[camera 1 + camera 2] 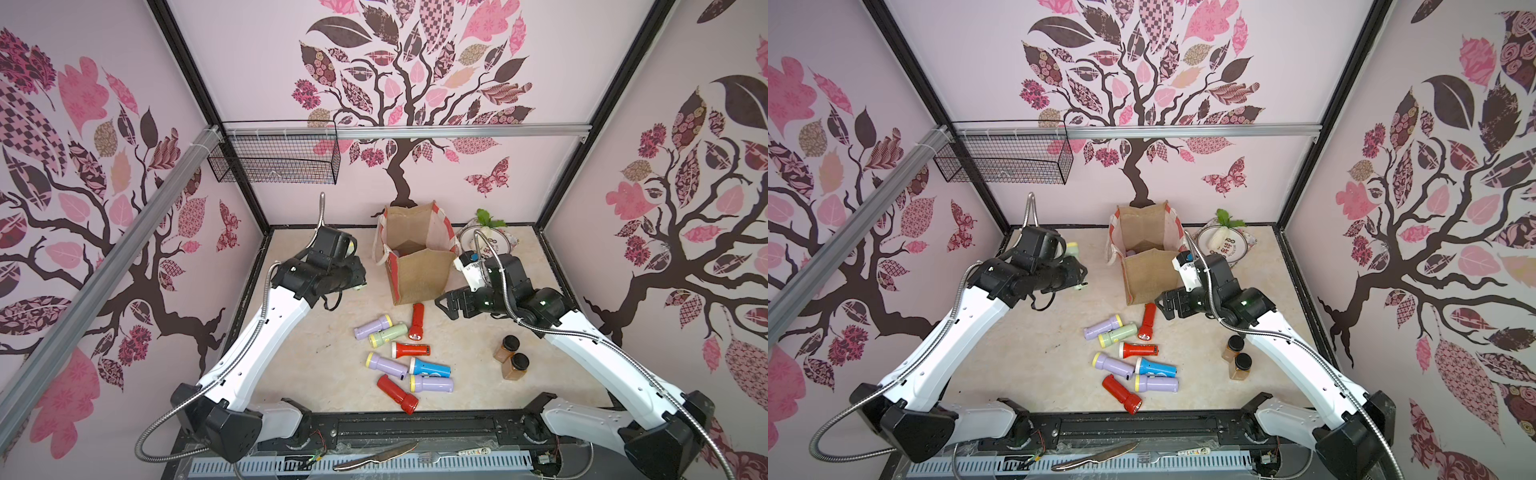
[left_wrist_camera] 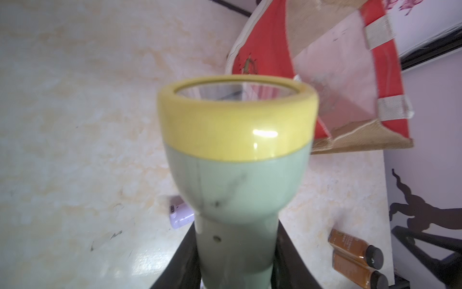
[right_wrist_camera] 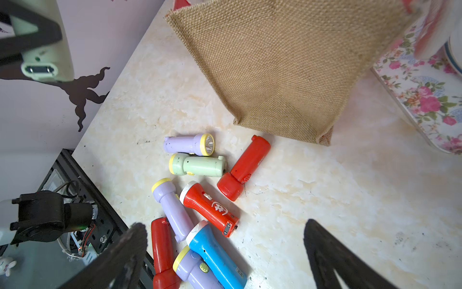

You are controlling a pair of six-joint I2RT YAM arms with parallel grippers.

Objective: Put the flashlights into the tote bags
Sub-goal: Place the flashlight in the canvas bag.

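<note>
My left gripper [image 2: 236, 262] is shut on a pale green flashlight [image 2: 235, 175] with a yellow ring, held above the table to the left of the tote bag [image 1: 419, 274]. In a top view the flashlight's head [image 1: 1072, 250] and tail end peek out past the left gripper [image 1: 1077, 268]. The bag stands open, brown burlap with red-and-white sides. Several flashlights lie in a loose pile in front of it: red [image 1: 416, 321], lilac [image 1: 372, 327], pale green [image 1: 388, 335], blue [image 1: 430, 368]. My right gripper [image 1: 444, 307] hangs open by the bag's front right corner, above the pile, with nothing between its fingers [image 3: 130, 250].
Two brown black-capped jars [image 1: 511, 357] stand right of the pile, under my right arm. A plate with a radish [image 1: 488, 239] on a floral mat sits behind the bag at the right. A black wire basket [image 1: 274, 158] hangs on the back rail. A knife [image 1: 374, 455] lies beyond the front edge.
</note>
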